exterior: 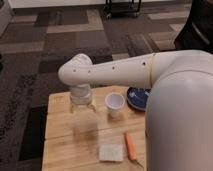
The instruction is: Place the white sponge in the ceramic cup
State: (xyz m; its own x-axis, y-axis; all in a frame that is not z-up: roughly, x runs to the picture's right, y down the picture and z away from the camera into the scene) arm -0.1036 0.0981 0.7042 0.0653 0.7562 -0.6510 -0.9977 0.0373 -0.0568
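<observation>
Wooden table (60, 131): sponge (110, 152) laid before cup (115, 104), judged soft, light, best pinched across edges; gripper (84, 120) held beside cup, spread apart, empty.

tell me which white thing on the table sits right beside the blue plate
The ceramic cup, standing upright just left of the blue plate. The white sponge lies flat near the front edge. The gripper hangs left of the cup.
</observation>
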